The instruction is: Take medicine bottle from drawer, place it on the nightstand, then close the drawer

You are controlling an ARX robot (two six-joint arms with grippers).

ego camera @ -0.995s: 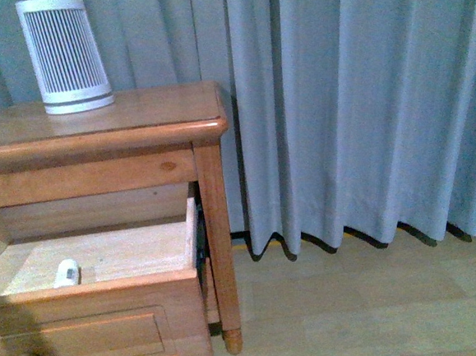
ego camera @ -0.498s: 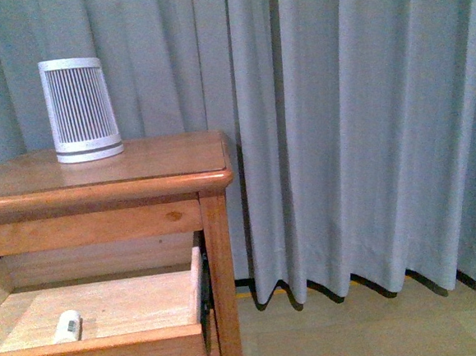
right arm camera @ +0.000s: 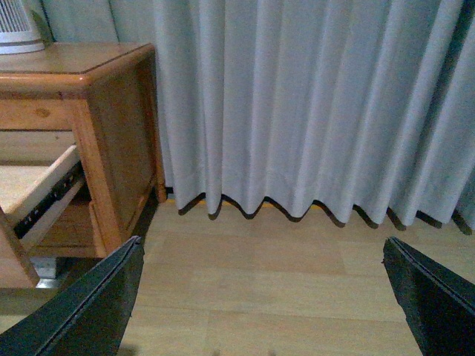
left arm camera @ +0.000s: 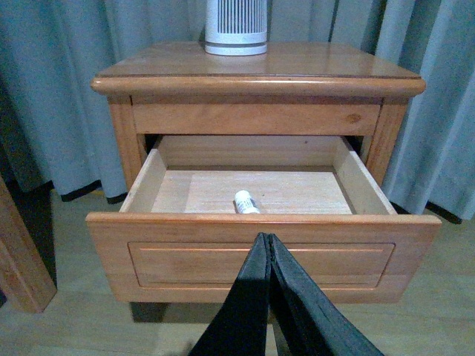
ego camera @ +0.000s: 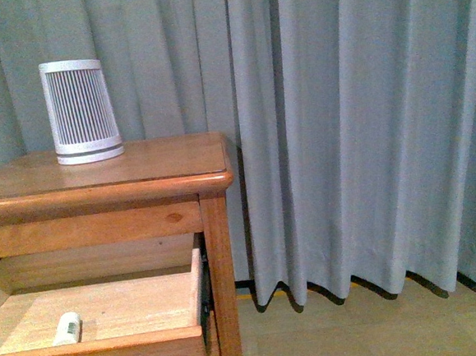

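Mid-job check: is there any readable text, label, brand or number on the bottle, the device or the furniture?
No text can be read in any view.
medicine bottle: a small greyish patch on its side, too small and blurred to read.
white ribbed device: a dark band near its base, no lettering visible.
nightstand and drawer: plain wood, no markings visible.
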